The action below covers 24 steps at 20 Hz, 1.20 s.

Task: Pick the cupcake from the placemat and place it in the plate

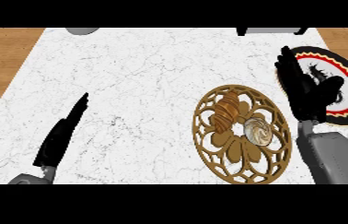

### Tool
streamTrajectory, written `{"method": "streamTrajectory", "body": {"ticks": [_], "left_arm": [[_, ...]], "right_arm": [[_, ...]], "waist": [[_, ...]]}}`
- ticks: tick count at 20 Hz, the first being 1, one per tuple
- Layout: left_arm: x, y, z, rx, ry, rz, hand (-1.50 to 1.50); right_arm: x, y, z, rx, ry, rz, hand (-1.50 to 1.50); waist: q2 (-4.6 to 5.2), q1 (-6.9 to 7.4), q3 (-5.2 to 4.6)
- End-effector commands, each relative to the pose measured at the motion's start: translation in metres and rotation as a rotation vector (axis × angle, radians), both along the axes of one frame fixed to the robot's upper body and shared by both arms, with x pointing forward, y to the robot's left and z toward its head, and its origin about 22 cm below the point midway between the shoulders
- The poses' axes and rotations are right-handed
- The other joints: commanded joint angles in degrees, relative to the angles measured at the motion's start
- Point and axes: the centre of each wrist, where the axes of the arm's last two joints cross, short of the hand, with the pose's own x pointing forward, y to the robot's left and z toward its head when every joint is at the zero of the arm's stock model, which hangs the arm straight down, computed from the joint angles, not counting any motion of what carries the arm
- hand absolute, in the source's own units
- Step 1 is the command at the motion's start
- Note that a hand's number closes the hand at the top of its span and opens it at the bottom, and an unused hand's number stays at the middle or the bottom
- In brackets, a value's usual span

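- Gold openwork forms the round placemat [239, 133], which lies on the white marbled counter [136, 89] toward the right side of the head view.
- On the placemat sit two items: a brown croissant [227, 111] on its upper left part, and the cupcake [258, 130], pale with a swirled top, just right of the mat's centre.
- The cupcake looks round from above, so it offers no long axis to line up with; a grasp from any side should serve.
- The right hand [307, 91] hovers above and to the right of the cupcake, its fingers straight and holding nothing, overlapping the left part of the plate [333, 61].
- From those fingers the cupcake lies down and to the left in the view, near but clearly apart.
- The plate, rimmed in black, red and yellow, sits just beside the placemat's upper right edge; how much of it the hand covers is hard to judge.
- The left hand [65, 133] rests open at the lower left, well apart from the mat.
- The right hand is the nearer one by far, and the pick has not yet begun.
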Motion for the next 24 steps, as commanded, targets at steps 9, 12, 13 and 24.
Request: {"method": "streamTrajectory", "body": {"ticks": [9, 12, 13, 24], "left_arm": [[0.0, -0.058, -0.02, -0.39, 0.238, 0.1, 0.0], [-0.014, -0.071, -0.031, -0.4, 0.263, 0.119, 0.0], [0.004, -0.064, -0.011, -0.406, 0.257, 0.122, 0.0], [-0.006, -0.053, -0.021, -0.39, 0.269, 0.164, 0.0]], "right_arm": [[0.041, -0.073, 0.078, -0.244, -0.367, 0.276, 1.5], [0.032, -0.094, 0.028, -0.073, -0.427, 0.283, -1.5], [0.044, -0.098, 0.029, -0.033, -0.436, 0.305, -1.5], [0.041, -0.142, 0.077, -0.453, -0.272, 0.671, -1.5]], "waist": [[2.63, 1.82, -1.98], [2.07, 0.83, -2.02], [2.26, 1.56, -1.98], [1.59, 0.14, -2.21]]}}
